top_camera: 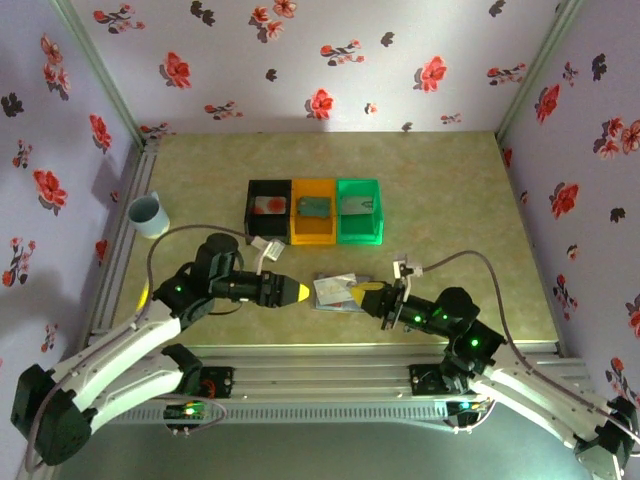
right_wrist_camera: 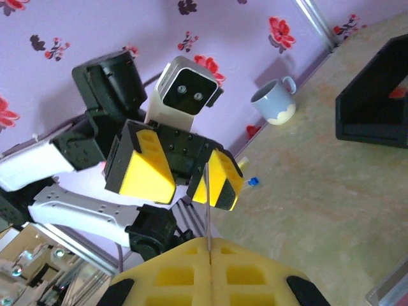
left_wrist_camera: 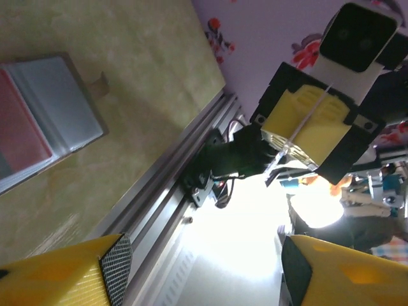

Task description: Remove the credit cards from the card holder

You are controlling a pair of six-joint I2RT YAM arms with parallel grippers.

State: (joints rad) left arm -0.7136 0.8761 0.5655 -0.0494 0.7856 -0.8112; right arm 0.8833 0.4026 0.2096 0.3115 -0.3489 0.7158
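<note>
Right end effector (right_wrist_camera: 210, 247) first: on my feed its yellow fingers are pressed together on a thin card (right_wrist_camera: 208, 204). I see that card edge-on, as a pale sliver standing out past the tips. Opposite it, the left end effector (top_camera: 293, 291) points toward it with its fingers apart.

The holder (top_camera: 333, 292) lies open and flat on the worktop (top_camera: 450, 200), between the two end effectors. From above, the right tip sits at the holder's right edge and the left tip is just off its left edge. Neither tip touches it. My left wrist camera shows one half as a pale blue-grey pocket, with a red patch in the half beside it.

Behind the holder and well apart from it, three bins stand touching in a row. From left to right they are the black bin (top_camera: 252, 212), the orange bin (top_camera: 312, 236) and the green bin (top_camera: 360, 236). A white card (top_camera: 270, 205) with a red mark lies in the black one. A grey-green card (top_camera: 314, 207) lies in the orange one, and a silver card (top_camera: 357, 206) in the green.

A pale blue mug (top_camera: 148, 214) stands at the far left of the worktop, beside the frame rail. Purple flowered walls (top_camera: 330, 70) close in the left, right and far sides.
</note>
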